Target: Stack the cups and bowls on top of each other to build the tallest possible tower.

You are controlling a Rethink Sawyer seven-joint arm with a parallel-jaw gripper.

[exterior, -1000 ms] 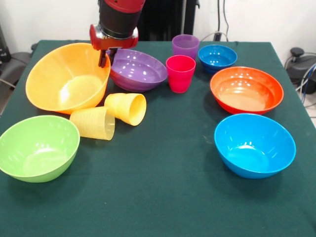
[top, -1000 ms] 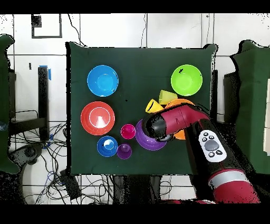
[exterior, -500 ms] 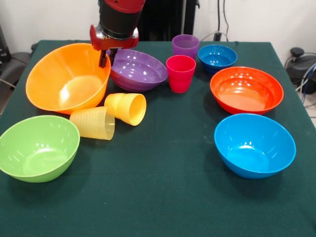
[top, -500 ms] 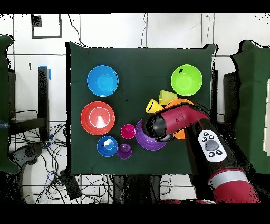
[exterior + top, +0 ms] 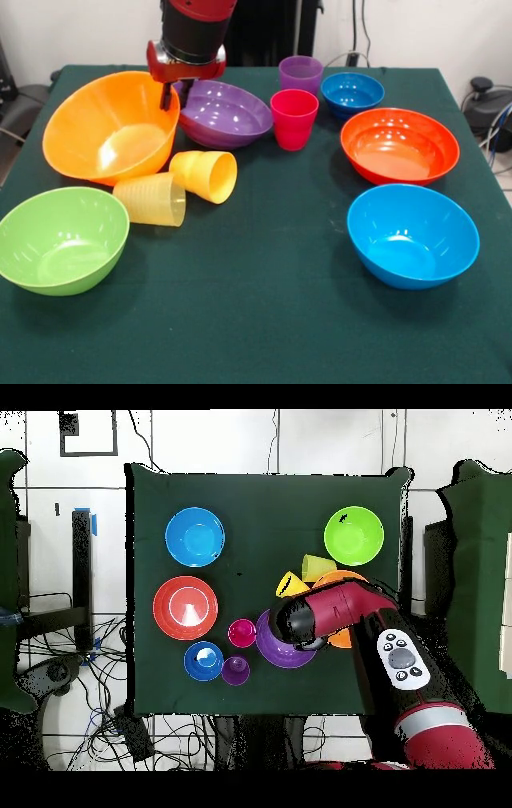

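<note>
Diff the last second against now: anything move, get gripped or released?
Barely. The gripper stays at the rim of the tilted orange-yellow bowl, between it and the purple bowl; the orange-yellow bowl has at most crept a hair. Nothing taken hold of or let go that I can see. Cups and the other bowls are where they were.

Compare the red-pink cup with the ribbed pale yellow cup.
The red-pink cup stands upright with its mouth up; the ribbed pale yellow cup lies on its side. The red-pink one has smooth walls and stands beside the purple bowl; the yellow one is ribbed and lies by the orange-yellow bowl. Both are small plastic tumblers.
</note>
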